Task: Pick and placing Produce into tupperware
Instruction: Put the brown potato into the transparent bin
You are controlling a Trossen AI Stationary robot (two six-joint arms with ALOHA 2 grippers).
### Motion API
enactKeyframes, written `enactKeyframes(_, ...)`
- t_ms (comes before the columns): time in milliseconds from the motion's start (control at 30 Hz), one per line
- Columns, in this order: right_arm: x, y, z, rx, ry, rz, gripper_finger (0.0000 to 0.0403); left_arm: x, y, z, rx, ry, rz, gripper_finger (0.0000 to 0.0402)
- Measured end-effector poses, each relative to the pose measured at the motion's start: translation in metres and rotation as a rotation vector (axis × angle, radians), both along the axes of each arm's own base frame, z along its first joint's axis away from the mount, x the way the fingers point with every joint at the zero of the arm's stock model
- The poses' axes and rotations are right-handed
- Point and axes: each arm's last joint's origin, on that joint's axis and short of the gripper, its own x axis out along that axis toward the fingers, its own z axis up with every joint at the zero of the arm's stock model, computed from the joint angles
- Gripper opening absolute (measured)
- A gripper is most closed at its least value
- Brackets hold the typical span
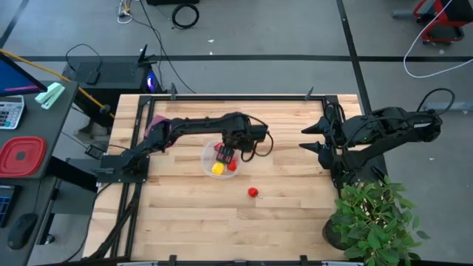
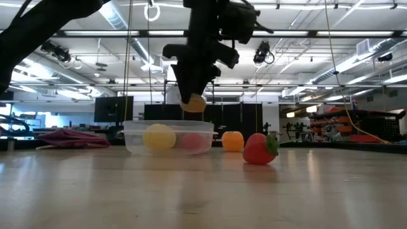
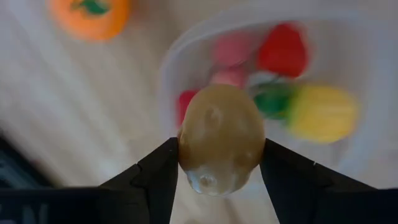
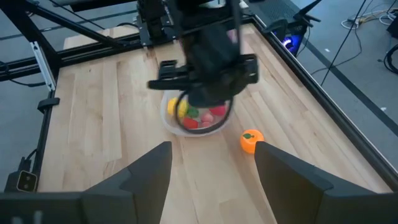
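The clear round tupperware point(image 1: 207, 157) point(image 2: 168, 124) point(image 3: 169, 71) stands mid-table and holds yellow point(image 3: 322, 113), red point(image 3: 283, 50), pink point(image 3: 231, 48) and green produce. My left gripper point(image 1: 225, 153) point(image 3: 219, 163) hovers over it, shut on a tan, potato-like piece point(image 3: 221, 138) point(image 2: 193, 103). An orange fruit point(image 2: 233, 140) point(image 4: 250, 140) rests on the table beside the container. A red strawberry point(image 1: 253, 193) point(image 2: 259, 149) lies nearer the table's near edge. My right gripper point(image 1: 312, 137) point(image 4: 214, 167) waits open near the table's right edge. My left gripper pinches the tan piece between its two fingers point(image 3: 163, 168), one on each side of its widest part point(image 3: 186, 146). The fingers point down from above. The piece is lifted clear, above the container's rim.
A purple cloth point(image 2: 67, 138) point(image 1: 157, 125) lies at the far left of the table. A potted plant point(image 1: 373, 218) stands at the near right corner. A red lidded box point(image 1: 21, 157) sits on the desk left of the table. Bare wood spreads along the near side.
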Motion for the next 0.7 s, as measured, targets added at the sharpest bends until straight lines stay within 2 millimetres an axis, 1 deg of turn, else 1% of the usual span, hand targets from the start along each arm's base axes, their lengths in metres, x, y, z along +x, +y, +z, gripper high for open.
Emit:
enactKeyframes(100, 0.000, 0.000, 0.000, 0.000, 0.000, 0.000, 0.0240, 0.003, -0.014, -0.002, -0.031, -0.026, 0.000, 0.0204)
enactKeyframes(233, 0.000, 0.000, 0.000, 0.001, 0.000, 0.001, 0.0240, 0.004, -0.025, -0.011, -0.040, -0.022, 0.032, 0.0207)
enactKeyframes(333, 0.000, 0.000, 0.000, 0.004, 0.001, 0.004, 0.0240, 0.001, -0.027, -0.025, -0.048, 0.014, 0.056, 0.0215)
enactKeyframes(467, 0.000, 0.000, 0.000, 0.004, 0.001, 0.004, 0.0240, -0.004, -0.029, -0.043, -0.044, 0.063, 0.084, 0.0210)
enactKeyframes(600, 0.000, 0.000, 0.000, 0.005, 0.001, 0.004, 0.0240, -0.005, -0.032, -0.058, -0.046, 0.063, 0.092, 0.0206)
enactKeyframes(700, 0.000, 0.000, 0.000, 0.014, -0.001, -0.002, 0.0240, -0.006, -0.036, -0.067, -0.047, 0.068, 0.088, 0.0215)
